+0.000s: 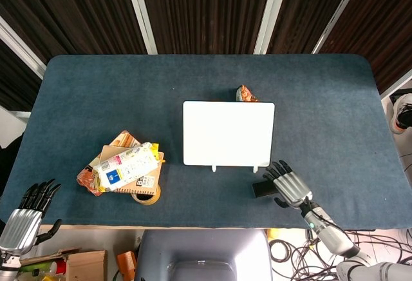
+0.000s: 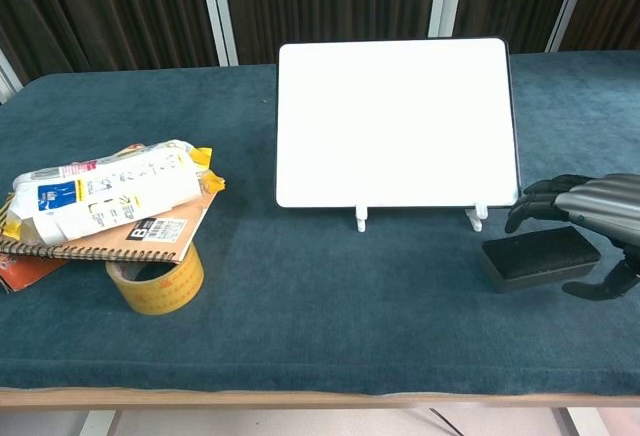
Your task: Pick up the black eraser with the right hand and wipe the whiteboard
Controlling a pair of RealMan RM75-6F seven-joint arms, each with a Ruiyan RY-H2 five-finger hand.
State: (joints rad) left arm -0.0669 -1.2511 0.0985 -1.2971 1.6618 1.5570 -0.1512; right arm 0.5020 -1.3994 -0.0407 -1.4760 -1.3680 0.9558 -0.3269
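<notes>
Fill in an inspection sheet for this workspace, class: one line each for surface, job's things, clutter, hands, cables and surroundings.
Surface: table covered in dark blue cloth.
Job's things: black eraser lies flat before the whiteboard's right foot; whiteboard stands propped on two white feet, face blank.
Clutter: snack packet on a spiral notebook, resting on a tape roll; small orange wrapper behind the whiteboard.
Hands: right hand over the eraser's right end, fingers curved above it, no grip visible; left hand off the table's near left corner, holding nothing.
Cables: tangle on the floor, near right.
Surroundings: dark slatted wall panels.
</notes>
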